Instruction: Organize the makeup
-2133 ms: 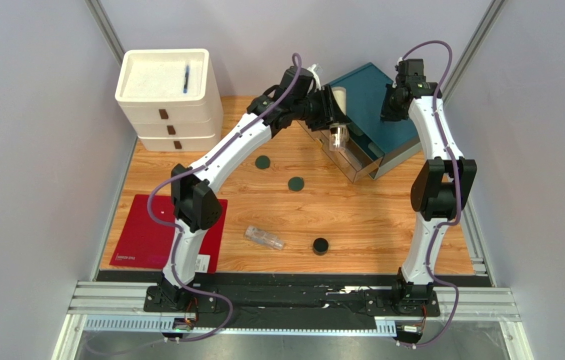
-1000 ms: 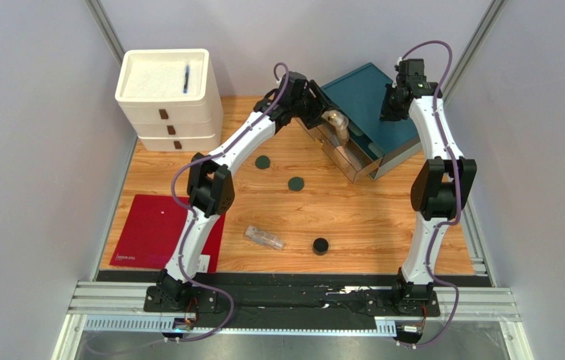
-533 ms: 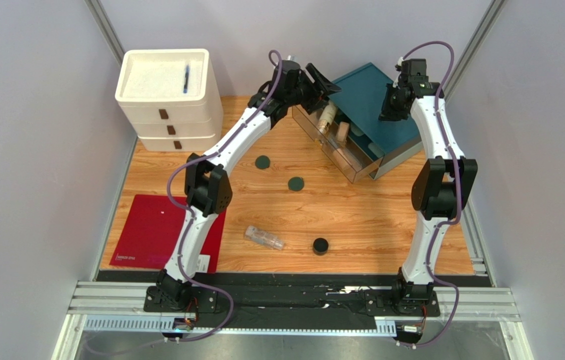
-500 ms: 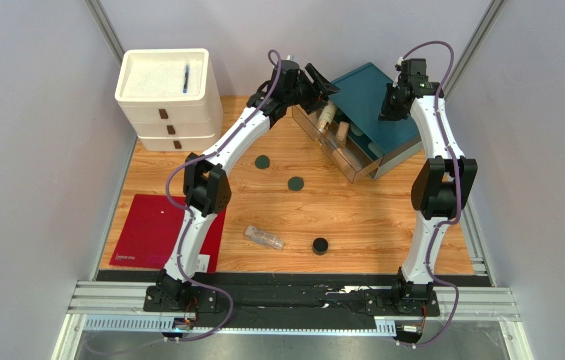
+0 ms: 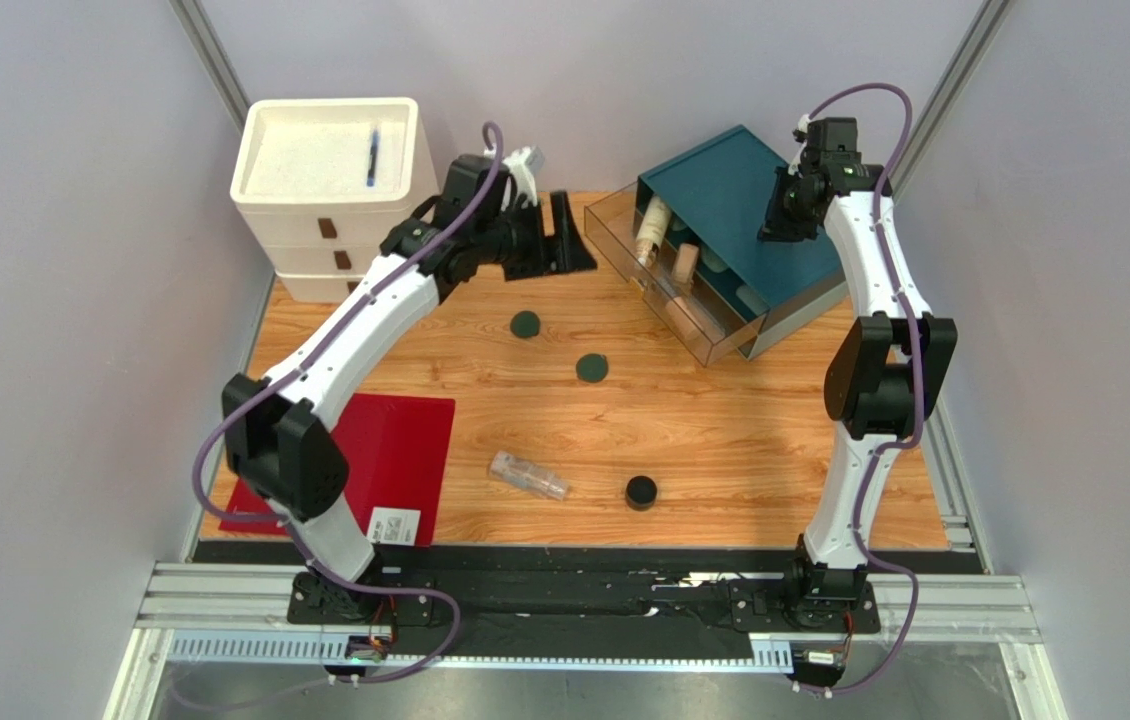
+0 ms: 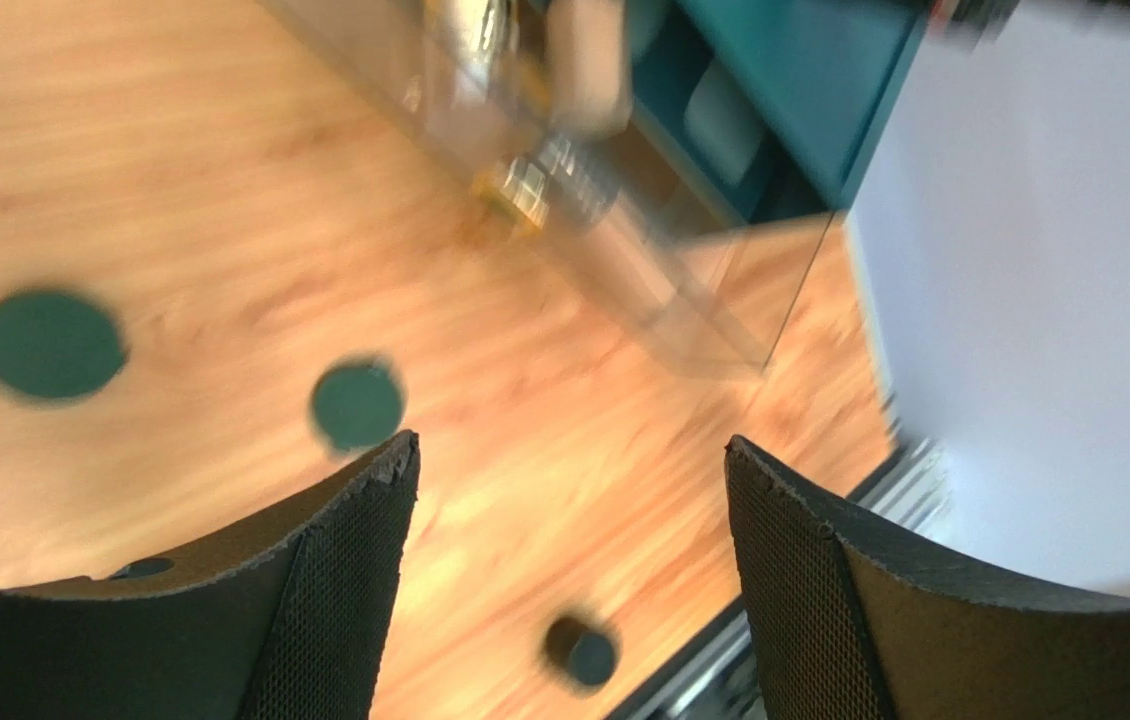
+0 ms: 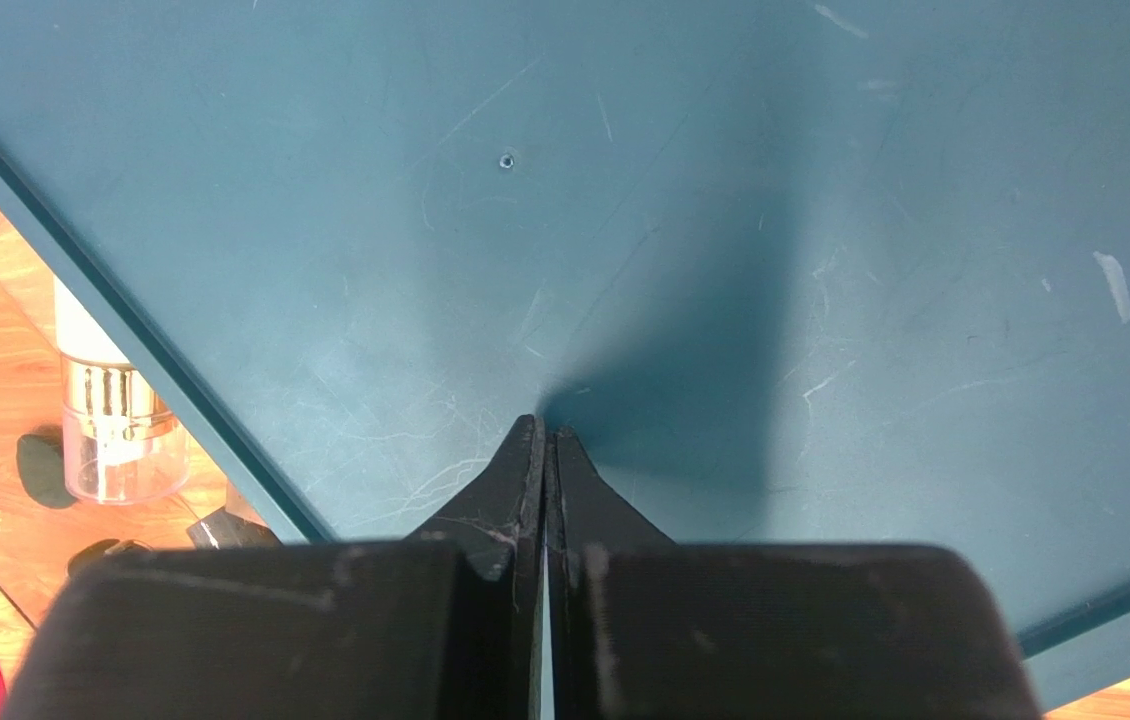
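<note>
Near the front edge of the bench (image 5: 767,450) lie the clear bottle (image 5: 528,476) and, to its right, the jar (image 5: 642,491). Mid-bench sit a green disc (image 5: 591,366) and, farther left, a second disc (image 5: 526,324). Beyond them the left end effector (image 6: 564,465) hangs released, holding nothing. Toward the far right corner, a cream bottle (image 5: 651,228) and a beige bottle (image 5: 687,267) lie in the drawer (image 5: 714,327) pulled out of the box (image 5: 737,195). The right end effector (image 7: 544,435) is clenched on nothing, its tips against the box top.

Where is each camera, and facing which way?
Top external: overhead behind the bases, looking down at the table; both arms show.
Left wrist: looks past the open left end effector at green discs, black jar.
Right wrist: looks past the shut right end effector at the teal box.
Top and left share the discs.
</note>
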`<state>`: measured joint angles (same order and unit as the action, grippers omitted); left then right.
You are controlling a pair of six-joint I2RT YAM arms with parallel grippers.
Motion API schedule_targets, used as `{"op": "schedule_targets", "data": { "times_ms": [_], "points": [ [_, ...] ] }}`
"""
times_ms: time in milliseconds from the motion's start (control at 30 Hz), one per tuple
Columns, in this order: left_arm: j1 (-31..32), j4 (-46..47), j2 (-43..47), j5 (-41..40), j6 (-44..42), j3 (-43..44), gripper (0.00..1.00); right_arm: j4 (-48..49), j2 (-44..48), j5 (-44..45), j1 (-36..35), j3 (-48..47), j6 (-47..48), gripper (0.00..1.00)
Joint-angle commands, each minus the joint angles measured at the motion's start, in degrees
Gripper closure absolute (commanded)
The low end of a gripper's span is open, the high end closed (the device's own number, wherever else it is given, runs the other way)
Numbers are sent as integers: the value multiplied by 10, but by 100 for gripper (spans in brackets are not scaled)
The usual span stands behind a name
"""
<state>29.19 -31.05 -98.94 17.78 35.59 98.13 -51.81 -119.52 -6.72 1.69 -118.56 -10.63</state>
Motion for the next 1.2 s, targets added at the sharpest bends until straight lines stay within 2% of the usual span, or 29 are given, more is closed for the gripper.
{"op": "schedule_targets", "data": {
  "times_ms": [0, 33, 100, 133, 267, 500, 700, 867, 900, 967, 1167],
  "points": [
    [3, -73, 51, 49, -164, -121, 17, -56, -23, 4, 5, 17, 10, 100],
    [3, -85, 62, 51, -181, -133, 11, -55, -23, 3, 5, 18, 11, 100],
    [3, -147, 63, 47, -232, -148, 8, -55, -22, 1, 4, 21, 10, 100],
    [4, -190, 63, 38, -247, -151, 1, -55, -22, 1, 4, 24, 10, 100],
    [5, -215, 86, 36, -285, -200, 1, -53, -22, -3, 5, 29, 9, 100],
    [12, -220, 130, 57, -229, -277, 1, -50, -19, -6, 4, 35, 7, 100],
    [78, -237, 127, 19, -210, -305, 0, -47, -18, -13, 4, 46, 5, 100],
    [172, -261, 94, -113, -242, -284, 0, -46, -19, -17, 4, 47, 4, 100],
    [184, -264, 85, -161, -250, -281, 0, -45, -19, -18, 4, 47, 4, 100],
    [204, -260, 77, -200, -267, -282, 0, -46, -19, -19, 4, 49, 4, 100],
    [213, -223, 58, -263, -322, -299, 1, -45, -21, -22, 4, 51, 3, 100]
  ]
}}
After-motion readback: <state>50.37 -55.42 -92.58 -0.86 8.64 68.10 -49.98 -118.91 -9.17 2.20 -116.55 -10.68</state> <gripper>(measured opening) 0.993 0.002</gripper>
